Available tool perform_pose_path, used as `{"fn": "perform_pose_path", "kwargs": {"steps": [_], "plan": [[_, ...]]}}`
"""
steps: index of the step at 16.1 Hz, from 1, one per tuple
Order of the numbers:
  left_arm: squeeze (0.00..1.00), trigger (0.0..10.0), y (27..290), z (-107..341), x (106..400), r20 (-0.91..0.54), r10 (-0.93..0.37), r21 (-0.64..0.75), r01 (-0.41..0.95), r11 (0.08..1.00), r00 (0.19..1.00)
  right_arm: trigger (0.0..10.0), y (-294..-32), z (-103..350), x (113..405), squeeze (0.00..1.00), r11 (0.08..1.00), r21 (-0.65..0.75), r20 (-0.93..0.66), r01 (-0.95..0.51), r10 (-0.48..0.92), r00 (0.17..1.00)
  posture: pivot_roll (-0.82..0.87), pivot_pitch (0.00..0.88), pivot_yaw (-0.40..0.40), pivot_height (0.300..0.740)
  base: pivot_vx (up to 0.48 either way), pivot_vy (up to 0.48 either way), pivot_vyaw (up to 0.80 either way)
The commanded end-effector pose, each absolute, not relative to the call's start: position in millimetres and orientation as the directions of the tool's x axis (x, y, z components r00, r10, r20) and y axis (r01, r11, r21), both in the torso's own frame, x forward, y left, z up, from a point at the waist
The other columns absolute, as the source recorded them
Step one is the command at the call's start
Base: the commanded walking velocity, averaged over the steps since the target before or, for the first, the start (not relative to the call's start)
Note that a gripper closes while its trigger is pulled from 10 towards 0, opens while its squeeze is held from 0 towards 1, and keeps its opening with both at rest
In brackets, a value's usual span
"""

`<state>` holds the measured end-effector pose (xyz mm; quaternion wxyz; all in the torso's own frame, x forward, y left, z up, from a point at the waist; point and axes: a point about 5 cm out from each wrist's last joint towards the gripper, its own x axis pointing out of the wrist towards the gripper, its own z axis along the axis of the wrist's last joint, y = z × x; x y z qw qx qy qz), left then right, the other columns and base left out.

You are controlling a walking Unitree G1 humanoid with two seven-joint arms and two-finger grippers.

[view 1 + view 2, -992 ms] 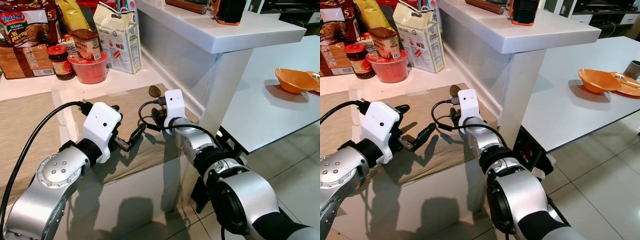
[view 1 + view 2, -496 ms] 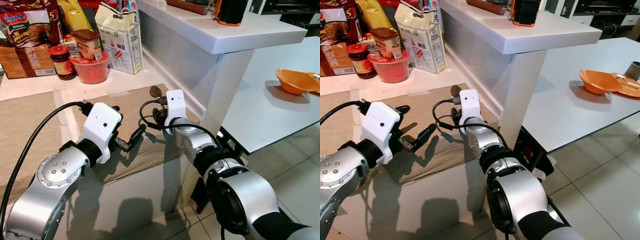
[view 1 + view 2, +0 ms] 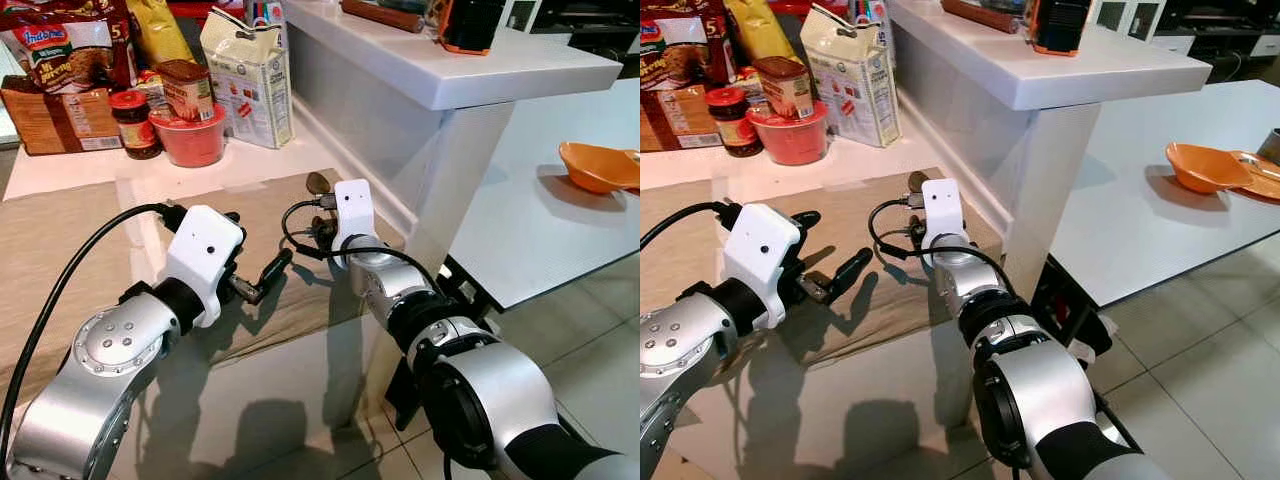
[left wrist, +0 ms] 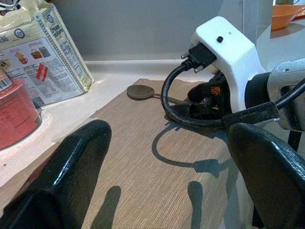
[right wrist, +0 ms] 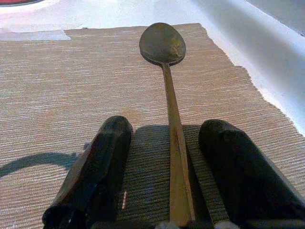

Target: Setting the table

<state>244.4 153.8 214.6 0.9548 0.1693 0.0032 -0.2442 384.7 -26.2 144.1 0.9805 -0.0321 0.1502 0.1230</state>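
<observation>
Woven beige cloth, the placemat (image 3: 90, 240), serves as the landmark: it lies flat on the white counter (image 3: 260, 395), and a dull metal spoon (image 5: 167, 86) lies on its corner nearest the raised white ledge (image 3: 450, 65), bowl pointing toward the groceries, handle toward the robot. The right gripper (image 5: 167, 191) sits low over that same corner with its two black fingers (image 5: 95, 171) spread apart, one on each side of the handle, so the spoon runs straight down the gap; this looks like a stance for closing on the handle, or one just after letting it go, and the pictures do not settle which. The left gripper (image 3: 262, 277) hangs above the middle of the placemat, jaws also apart and holding nothing, seemingly kept out of the way. Beyond the placemat's far edge stand a red tub (image 3: 190, 140), a jar (image 3: 132, 125) and a paper bag (image 3: 245, 70). Well away from the placemat, past the ledge, an orange bowl (image 3: 600, 165) rests on the dining table (image 3: 530, 230), probably where the cutlery belongs.
</observation>
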Motion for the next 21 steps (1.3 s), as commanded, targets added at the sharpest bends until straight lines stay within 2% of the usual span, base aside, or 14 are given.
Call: {"fn": "perform_pose_path", "kwargs": {"steps": [1,3,4,17,20,21], "plan": [[0.0,10.0,152.1,221.5,243.9,-0.069,-0.479,0.335,0.473,0.815,0.875,10.0,-38.9,118.6,377.5,0.0,0.976,-0.053,-0.394,-0.211,0.174,0.902,0.18,0.0,-0.037,0.732,0.0,0.0,0.0],[0.0,10.0,151.6,221.5,243.9,-0.069,-0.481,0.336,0.474,0.814,0.874,10.0,-42.5,116.7,377.4,0.0,0.978,-0.076,-0.398,-0.196,0.151,0.905,0.17,0.0,-0.037,0.732,0.0,0.0,0.0],[0.0,10.0,151.0,221.3,243.8,-0.069,-0.482,0.335,0.475,0.814,0.874,0.0,-44.5,114.1,376.6,0.0,0.978,-0.081,-0.401,-0.19,0.143,0.905,0.17,0.0,-0.037,0.732,0.0,0.0,0.0],[0.0,10.0,149.3,217.5,239.1,-0.108,-0.52,0.326,0.524,0.787,0.847,0.0,-43.8,112.8,375.5,0.0,0.983,-0.035,-0.388,-0.181,0.153,0.909,0.17,0.0,-0.028,0.732,0.0,0.0,0.0],[0.0,10.0,150.1,218.8,239.3,-0.109,-0.522,0.331,0.526,0.783,0.846,0.0,-42.6,129.9,382.5,0.0,0.981,-0.073,-0.302,-0.178,0.148,0.942,0.18,0.0,-0.027,0.732,0.0,0.0,0.0],[0.0,10.0,150.6,219.0,239.3,-0.109,-0.521,0.332,0.525,0.784,0.846,0.0,-40.3,143.8,386.9,0.0,0.98,-0.094,-0.23,-0.175,0.15,0.962,0.18,0.0,-0.028,0.732,0.0,0.0,0.0]]}}
